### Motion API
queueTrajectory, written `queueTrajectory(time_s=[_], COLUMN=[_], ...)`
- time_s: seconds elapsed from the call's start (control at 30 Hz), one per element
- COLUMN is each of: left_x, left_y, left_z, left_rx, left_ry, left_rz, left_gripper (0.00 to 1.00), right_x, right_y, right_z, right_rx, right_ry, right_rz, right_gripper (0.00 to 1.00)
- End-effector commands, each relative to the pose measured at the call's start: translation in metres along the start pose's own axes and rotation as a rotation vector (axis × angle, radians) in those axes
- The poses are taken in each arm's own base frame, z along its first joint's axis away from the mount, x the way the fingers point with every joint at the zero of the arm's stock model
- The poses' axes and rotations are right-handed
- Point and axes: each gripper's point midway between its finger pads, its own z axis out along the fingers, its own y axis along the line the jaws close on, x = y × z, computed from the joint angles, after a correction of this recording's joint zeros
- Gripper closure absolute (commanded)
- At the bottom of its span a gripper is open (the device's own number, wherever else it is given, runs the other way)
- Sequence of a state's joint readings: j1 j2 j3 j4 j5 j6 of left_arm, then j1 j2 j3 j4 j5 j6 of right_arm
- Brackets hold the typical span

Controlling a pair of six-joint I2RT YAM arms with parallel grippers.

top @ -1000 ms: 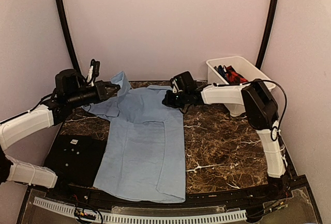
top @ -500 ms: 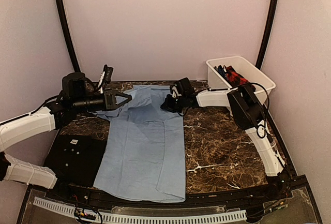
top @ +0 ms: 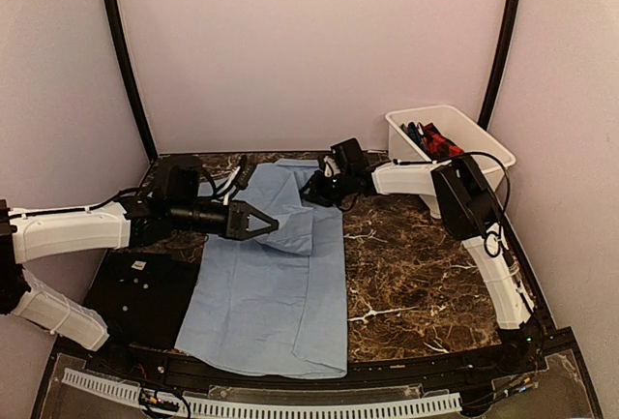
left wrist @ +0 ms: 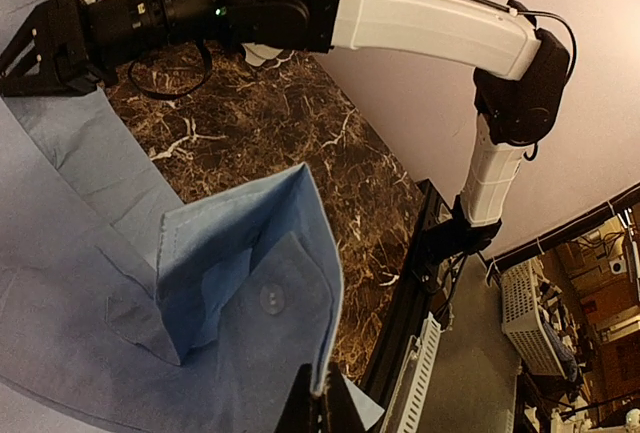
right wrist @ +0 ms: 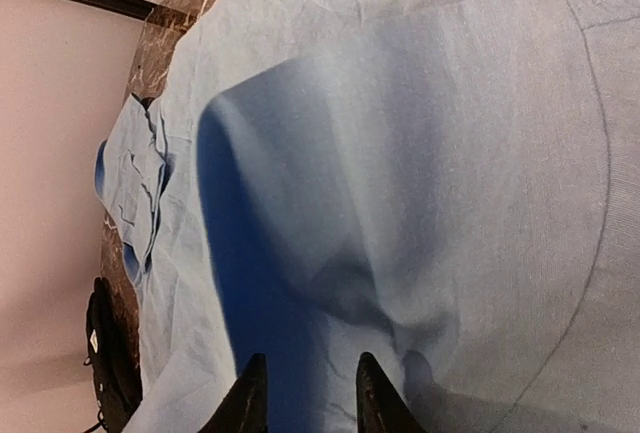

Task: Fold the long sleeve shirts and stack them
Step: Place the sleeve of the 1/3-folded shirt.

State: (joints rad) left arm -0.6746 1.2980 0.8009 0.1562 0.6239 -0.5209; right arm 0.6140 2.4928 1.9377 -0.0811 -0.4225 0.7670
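Left of bench centre, light-blue shirt (top: 280,284) lies flat. Left gripper (top: 263,224) pinches a sleeve end, held over the body. Right gripper (top: 314,190), fingers spread, is over the far shoulder. Sleeve fold underway, I judge; nothing stacked yet.

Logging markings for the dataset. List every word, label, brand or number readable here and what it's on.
No text is legible in any view.
The white tag on the black mat: too small to read.
The light-blue shirt: no print or label visible.

left claw (top: 259,224) pulled sleeve (top: 292,214) rightward over shirt (top: 280,293)
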Motion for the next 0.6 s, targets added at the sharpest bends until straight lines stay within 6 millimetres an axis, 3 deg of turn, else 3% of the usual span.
queueTrajectory(time_s=[0.0, 0.13, 0.3, 0.47, 0.57], left_x=[0.015, 0.03, 0.035, 0.049, 0.061], left_y=[-0.006, -0.004, -0.012, -0.018, -0.011], left_z=[0.012, 0.023, 0.034, 0.042, 0.045], left_rx=[0.031, 0.024, 0.031, 0.047, 0.021], left_ry=[0.065, 0.1, 0.104, 0.127, 0.148], left_rz=[0.012, 0.0, 0.02, 0.048, 0.049], left_gripper=[1.0, 1.0, 1.0, 1.0, 1.0], right_x=[-0.041, -0.037, -0.02, 0.008, 0.033], right_y=[0.069, 0.077, 0.076, 0.077, 0.077], right_z=[-0.065, -0.088, -0.115, -0.141, -0.154], right_rx=[-0.067, -0.048, -0.019, 0.027, 0.053], right_ry=[-0.11, -0.121, -0.124, -0.119, -0.102], right_rz=[-0.13, -0.159, -0.172, -0.21, -0.234], right_gripper=[0.7, 0.69, 0.68, 0.66, 0.64])
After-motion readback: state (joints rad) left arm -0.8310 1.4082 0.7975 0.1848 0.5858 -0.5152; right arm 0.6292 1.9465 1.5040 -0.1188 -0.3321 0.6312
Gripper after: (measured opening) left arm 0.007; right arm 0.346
